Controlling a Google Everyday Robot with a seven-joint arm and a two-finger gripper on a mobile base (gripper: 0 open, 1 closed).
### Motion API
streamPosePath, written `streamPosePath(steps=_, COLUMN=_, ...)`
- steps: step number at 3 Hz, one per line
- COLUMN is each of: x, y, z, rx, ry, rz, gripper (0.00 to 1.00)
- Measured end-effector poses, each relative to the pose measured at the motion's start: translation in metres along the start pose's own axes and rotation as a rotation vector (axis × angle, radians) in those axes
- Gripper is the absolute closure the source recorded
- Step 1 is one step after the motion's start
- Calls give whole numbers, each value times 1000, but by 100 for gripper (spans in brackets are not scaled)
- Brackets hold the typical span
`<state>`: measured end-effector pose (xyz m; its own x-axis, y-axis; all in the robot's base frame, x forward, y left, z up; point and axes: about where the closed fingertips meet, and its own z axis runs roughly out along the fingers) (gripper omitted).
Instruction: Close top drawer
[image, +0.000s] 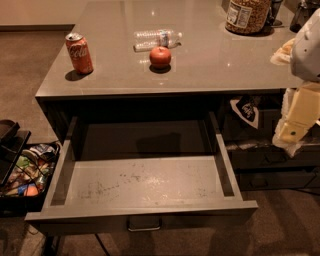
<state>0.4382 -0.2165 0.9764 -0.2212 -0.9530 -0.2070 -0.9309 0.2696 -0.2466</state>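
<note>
**Observer:** Where is the top drawer?

**Me:** The top drawer (145, 182) stands pulled far out from under the surface (210, 75). Front panel nearest the camera, pale scuffed floor bare. A small metal pull (144, 224) sits centred on the front.

**Observer:** And you?

**Me:** My arm (299, 112) hangs right of the drawer, beyond its right wall and apart from it. The jaws are at the arm's lower end, well above the drawer. They are spread wide.

**Observer:** Why off to the side?

**Me:** My guess is that it leaves the front panel free for a push. Closing needs no grip, only flat contact near the pull, so both rails run evenly.

**Observer:** Anything in the way?

**Me:** Above the drawer are a cola can (79, 52), an apple (160, 57) and a bottle (156, 39) lying on its side. All sit back from the edge, clear of the travel. Left of the drawer, a low bin of packets (25, 172) sits just beside the left wall. A skewed push might rub it.
</note>
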Motion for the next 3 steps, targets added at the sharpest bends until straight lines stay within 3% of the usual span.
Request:
streamPosePath(steps=1, x=0, y=0, z=0, rx=0, ry=0, rz=0, gripper=0)
streamPosePath(steps=2, x=-1, y=3, z=-3, rx=45, ry=-55, rz=-30, gripper=0)
streamPosePath(steps=3, x=4, y=26, z=-3, rx=117, ry=-167, rz=-72, gripper=0)
